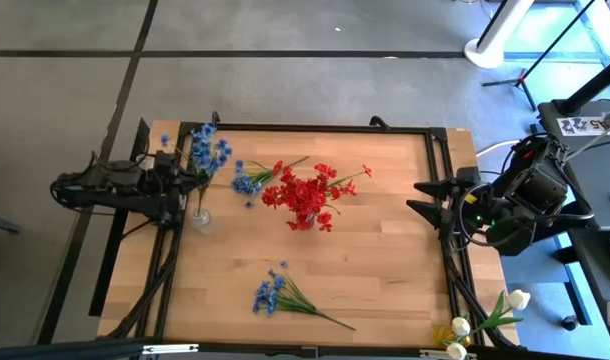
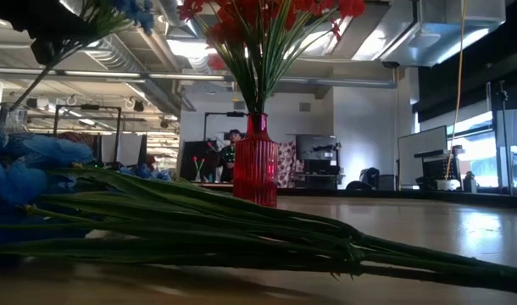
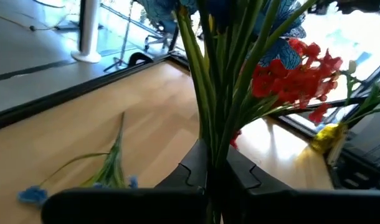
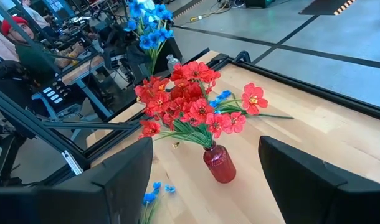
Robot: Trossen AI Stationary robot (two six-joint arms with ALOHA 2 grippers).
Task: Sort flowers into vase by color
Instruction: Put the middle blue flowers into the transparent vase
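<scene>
Left claw (image 1: 185, 172) clenched on a bunch of blue flowers (image 1: 207, 150), stems pinched between the fingers (image 3: 190, 171), blooms spilling toward 1 o'clock. Poised at the table's (image 1: 385, 250) 9 o'clock edge, directly over a clear glass vase (image 1: 201, 216) just toward 5 o'clock of the fingertips. Stems lean well over, lower ends already at the rim, so probably a short drop into that mouth. Red vase (image 4: 218, 163) near mid-table, already full of red flowers (image 1: 307, 192). 2 more blue sprigs lying flat: 1 (image 1: 247, 183) between the 2 vases, 1 (image 1: 285, 296) at 6 o'clock, stem running toward 4 o'clock, nearer the left arm. Right claw (image 1: 430, 200) parked at 3 o'clock, fingers spread, gripping nothing.
</scene>
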